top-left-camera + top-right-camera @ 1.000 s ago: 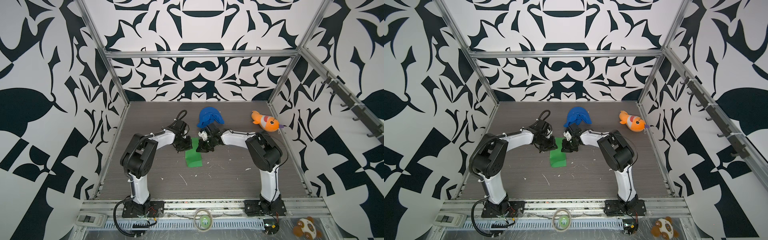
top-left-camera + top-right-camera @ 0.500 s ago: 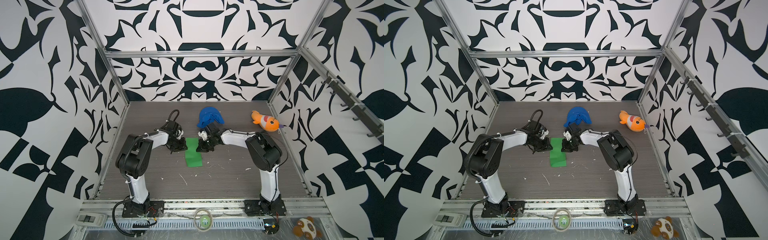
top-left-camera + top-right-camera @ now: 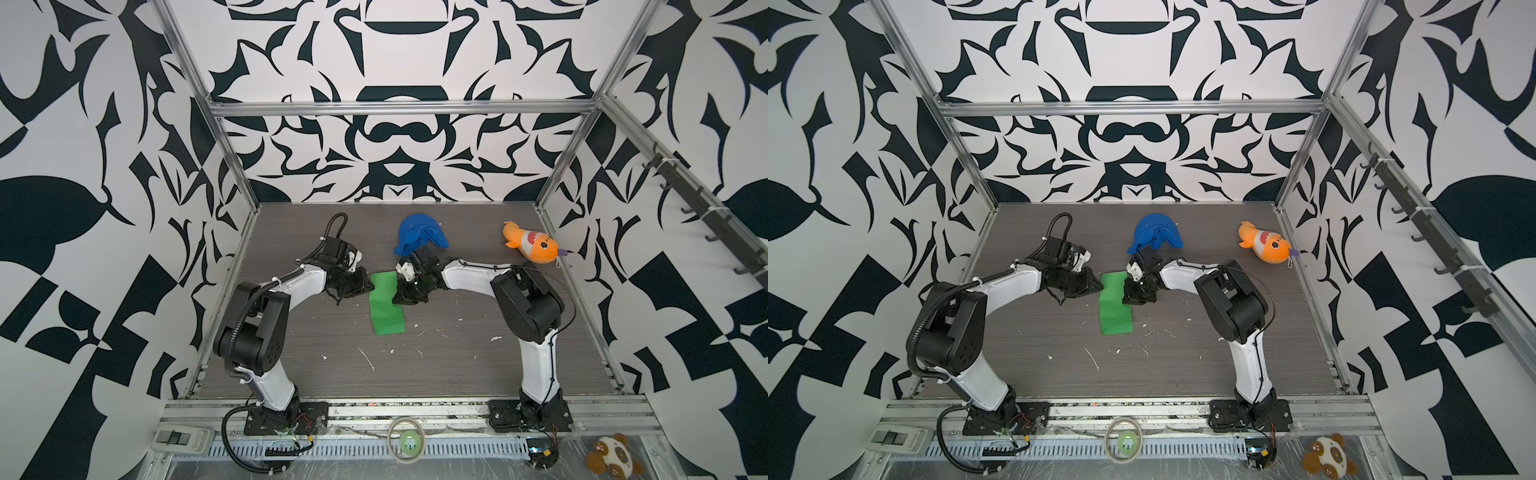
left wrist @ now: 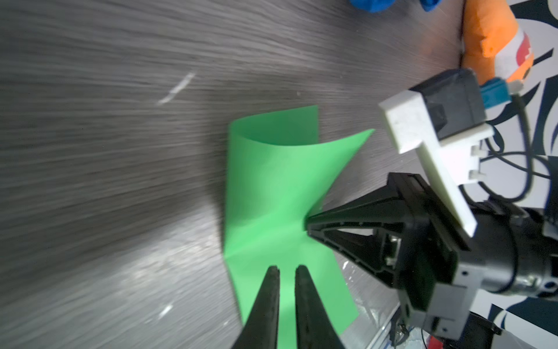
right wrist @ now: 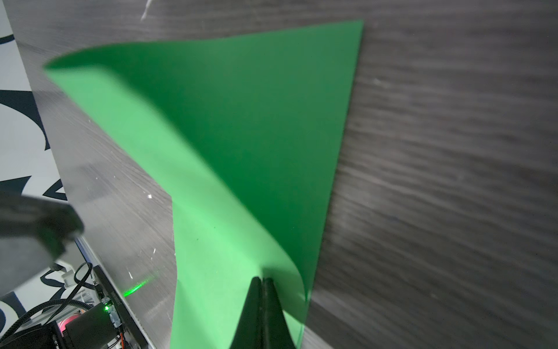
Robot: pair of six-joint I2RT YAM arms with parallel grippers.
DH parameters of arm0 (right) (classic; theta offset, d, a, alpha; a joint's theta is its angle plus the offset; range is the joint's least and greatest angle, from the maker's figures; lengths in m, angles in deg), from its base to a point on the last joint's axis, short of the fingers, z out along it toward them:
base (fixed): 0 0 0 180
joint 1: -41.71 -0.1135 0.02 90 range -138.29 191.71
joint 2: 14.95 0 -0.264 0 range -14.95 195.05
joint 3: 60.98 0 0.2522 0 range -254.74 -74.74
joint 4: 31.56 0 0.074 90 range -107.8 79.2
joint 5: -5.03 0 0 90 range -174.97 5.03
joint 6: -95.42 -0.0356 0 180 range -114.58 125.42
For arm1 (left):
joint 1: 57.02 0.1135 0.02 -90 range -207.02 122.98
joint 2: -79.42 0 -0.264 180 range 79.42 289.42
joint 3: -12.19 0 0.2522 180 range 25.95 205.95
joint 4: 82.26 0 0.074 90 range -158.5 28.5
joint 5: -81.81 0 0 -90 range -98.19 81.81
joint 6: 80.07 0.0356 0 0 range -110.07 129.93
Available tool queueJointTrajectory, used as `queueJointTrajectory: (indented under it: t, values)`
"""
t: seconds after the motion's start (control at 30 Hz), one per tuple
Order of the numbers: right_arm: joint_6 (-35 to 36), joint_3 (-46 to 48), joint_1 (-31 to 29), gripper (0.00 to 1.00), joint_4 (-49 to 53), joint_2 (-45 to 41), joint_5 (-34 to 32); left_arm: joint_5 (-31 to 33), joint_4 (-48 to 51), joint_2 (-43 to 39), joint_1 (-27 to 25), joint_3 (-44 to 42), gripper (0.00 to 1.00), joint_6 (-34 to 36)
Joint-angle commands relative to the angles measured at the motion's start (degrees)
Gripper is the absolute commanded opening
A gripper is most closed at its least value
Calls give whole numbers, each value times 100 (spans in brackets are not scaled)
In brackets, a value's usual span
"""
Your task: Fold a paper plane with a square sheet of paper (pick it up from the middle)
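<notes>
The square sheet of paper (image 3: 386, 307) (image 3: 1116, 309) is bright green and lies on the grey table between the arms, bent rather than flat. In the right wrist view one half of the sheet (image 5: 241, 136) curls up over the other. My right gripper (image 3: 398, 296) (image 5: 262, 279) is shut on the sheet's right edge, near the middle. The left wrist view shows that pinch from the side, the right gripper (image 4: 308, 225) biting the sheet (image 4: 271, 187). My left gripper (image 3: 371, 286) (image 4: 287, 269) hovers at the sheet's left edge, jaws a narrow gap apart and holding nothing. No paper plane is in view.
A blue cloth lump (image 3: 419, 237) lies just behind the right gripper. An orange plush fish (image 3: 532, 245) sits at the back right by the wall frame. Small white scraps (image 3: 365, 359) dot the table in front. A tape roll (image 3: 407, 440) rests on the front rail.
My left gripper has drawn back leftward from over the sheet to its left edge, its jaws narrowing a little. The right gripper has kept its pinch in place.
</notes>
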Motion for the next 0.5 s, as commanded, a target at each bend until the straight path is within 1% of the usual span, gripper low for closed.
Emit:
queueJointTrajectory:
  t: [0.0, 0.13, 0.23, 0.47]
  values:
    - [71, 393, 21, 5, 863, 674, -1230, -28, -108, 460, 1, 241, 14, -295]
    - [71, 402, 18, 5, 856, 682, -1224, 31, 2, 791, 2, 485, 14, -196]
    - [69, 402, 15, 5, 859, 682, -1230, 219, 253, 983, 18, 646, 14, -107]
    - [19, 517, 19, 5, 798, 665, -1237, 770, 332, 1121, 163, 461, 14, -496]
